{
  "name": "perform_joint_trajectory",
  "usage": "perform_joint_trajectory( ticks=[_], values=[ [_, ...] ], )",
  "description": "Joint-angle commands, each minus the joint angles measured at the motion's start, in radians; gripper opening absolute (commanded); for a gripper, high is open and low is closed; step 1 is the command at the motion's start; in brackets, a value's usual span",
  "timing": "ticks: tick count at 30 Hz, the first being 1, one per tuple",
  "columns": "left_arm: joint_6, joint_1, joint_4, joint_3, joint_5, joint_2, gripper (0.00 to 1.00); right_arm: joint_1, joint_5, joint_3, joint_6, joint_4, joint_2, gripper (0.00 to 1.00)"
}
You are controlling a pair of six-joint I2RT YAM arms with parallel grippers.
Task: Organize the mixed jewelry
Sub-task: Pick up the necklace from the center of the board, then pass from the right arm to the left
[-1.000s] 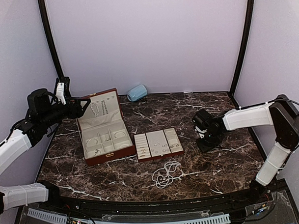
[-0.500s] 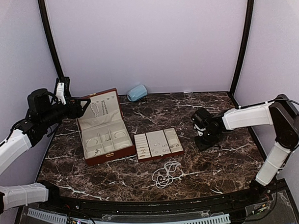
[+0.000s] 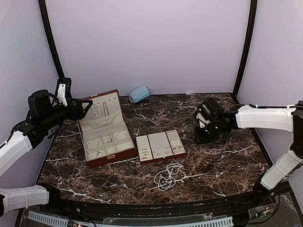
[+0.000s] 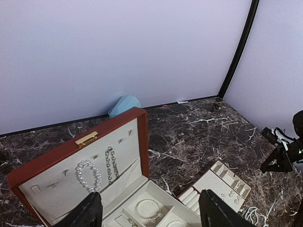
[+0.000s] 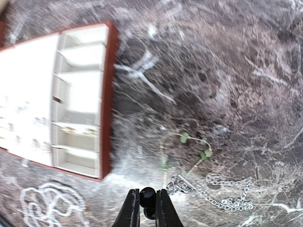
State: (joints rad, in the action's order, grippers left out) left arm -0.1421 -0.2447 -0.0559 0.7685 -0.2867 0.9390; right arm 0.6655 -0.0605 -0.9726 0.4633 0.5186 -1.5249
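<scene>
- Where the left arm (image 3: 23,140) hangs over the bench's (image 3: 223,166) left edge, the left jaws are spread wide, empty.
- Beside them an open case (image 3: 111,158) is set, with a pearl strand (image 3: 95,111) in its lid and bangles (image 3: 94,143) in its compartments.
- Just right, rings and earrings (image 3: 165,149) are kept in a tray (image 3: 163,158); a long bead strand (image 3: 168,176) is heaped before it.
- Far right, the right jaws are nearly closed beside a silver chain (image 5: 227,196); a grip cannot be told.

Bead strand (image 3: 168,176) before tray (image 3: 157,139)
</scene>
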Motion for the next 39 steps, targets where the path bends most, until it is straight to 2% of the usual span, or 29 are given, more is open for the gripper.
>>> perform_joint_trajectory(
  ticks=[1,4,7,10,13,17,22,24,32,39],
  values=[
    [0.004,-0.005,-0.07,-0.026,-0.112,-0.001,0.72,-0.022,0.103,-0.023,0.056,-0.051,0.066,0.08],
    [0.017,-0.058,-0.103,-0.031,-0.15,0.015,0.7,-0.058,0.178,-0.008,0.068,-0.099,0.107,0.08],
    [0.029,-0.183,-0.141,-0.033,-0.148,0.045,0.7,-0.086,0.241,0.01,0.076,-0.143,0.135,0.08],
    [-0.001,-0.28,-0.256,-0.064,-0.147,0.107,0.68,-0.105,0.298,0.029,0.081,-0.186,0.154,0.08],
    [-0.01,-0.423,-0.418,-0.103,-0.125,0.222,0.68,-0.117,0.345,0.04,0.087,-0.211,0.169,0.08],
    [0.036,-0.553,-0.586,-0.063,-0.114,0.426,0.65,-0.122,0.394,0.044,0.09,-0.232,0.198,0.08],
    [0.033,-0.611,-0.844,-0.008,-0.154,0.659,0.64,-0.127,0.441,0.067,0.112,-0.265,0.245,0.08],
    [0.024,-0.621,-0.88,0.048,-0.18,0.747,0.63,-0.127,0.453,0.076,0.12,-0.275,0.271,0.08],
    [0.004,-0.647,-0.962,0.262,-0.209,1.035,0.61,-0.129,0.516,0.098,0.148,-0.31,0.326,0.09],
    [0.026,-0.651,-0.916,0.4,-0.235,1.156,0.53,-0.129,0.555,0.102,0.159,-0.323,0.345,0.09]
  ],
)
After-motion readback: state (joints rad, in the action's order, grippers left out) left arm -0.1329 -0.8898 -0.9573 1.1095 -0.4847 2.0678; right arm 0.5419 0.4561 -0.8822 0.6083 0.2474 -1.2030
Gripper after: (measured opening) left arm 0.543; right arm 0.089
